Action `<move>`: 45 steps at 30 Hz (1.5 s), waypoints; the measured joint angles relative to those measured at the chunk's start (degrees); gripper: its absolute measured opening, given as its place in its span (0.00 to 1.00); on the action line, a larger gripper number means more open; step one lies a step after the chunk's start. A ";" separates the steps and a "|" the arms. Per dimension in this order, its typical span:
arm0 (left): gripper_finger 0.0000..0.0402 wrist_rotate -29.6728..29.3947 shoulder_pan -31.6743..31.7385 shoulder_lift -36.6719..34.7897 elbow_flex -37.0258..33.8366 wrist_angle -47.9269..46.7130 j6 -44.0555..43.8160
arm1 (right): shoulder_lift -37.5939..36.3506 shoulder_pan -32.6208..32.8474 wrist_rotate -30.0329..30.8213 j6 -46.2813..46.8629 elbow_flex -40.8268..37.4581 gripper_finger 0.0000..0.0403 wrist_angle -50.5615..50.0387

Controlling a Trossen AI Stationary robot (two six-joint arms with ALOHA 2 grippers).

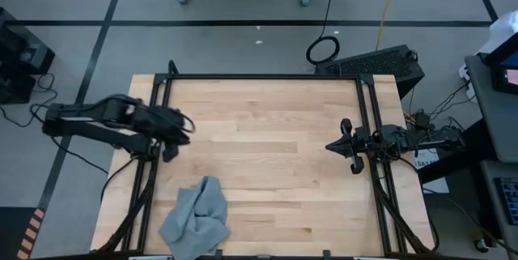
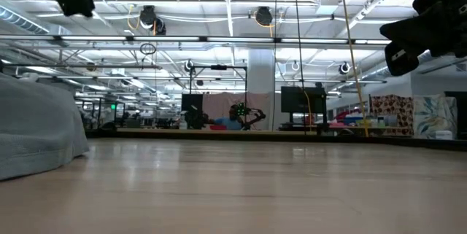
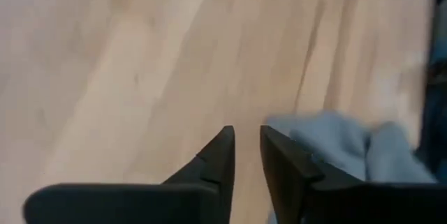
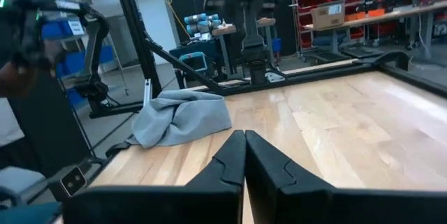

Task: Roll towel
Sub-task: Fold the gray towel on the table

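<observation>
Towel (image 1: pixel 197 215) lies crumpled, lower left on the table (image 1: pixel 275 138); soft and floppy, best grabbed by an edge. Left end effector (image 3: pixel 244 151) slightly open, empty; right end effector (image 4: pixel 244 147) closed, empty.

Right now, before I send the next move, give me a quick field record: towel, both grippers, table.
towel: crumpled in a heap, not rolled, at the table's near edge on the left side
left gripper: above the table's left edge, beside the towel, not touching it; fingers slightly apart, holding nothing
right gripper: at the table's right side, far from the towel, shut and empty
table: bare wood between the grippers
</observation>
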 joint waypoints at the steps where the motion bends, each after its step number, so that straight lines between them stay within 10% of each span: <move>1: 0.21 0.54 -0.77 1.23 -1.12 0.23 -0.92 | 0.00 0.00 0.00 0.56 0.02 0.00 -0.02; 20: 0.52 5.35 -19.55 24.56 -15.73 30.64 -10.95 | 6.56 0.00 0.69 7.33 0.02 0.00 0.09; 31: 0.03 -2.48 -19.21 31.22 -13.05 33.84 -9.33 | 11.27 0.02 3.30 4.51 0.02 0.00 0.66; 45: 0.01 -19.79 -13.79 30.62 0.30 50.76 37.58 | 15.23 0.13 5.00 9.20 0.02 0.00 9.11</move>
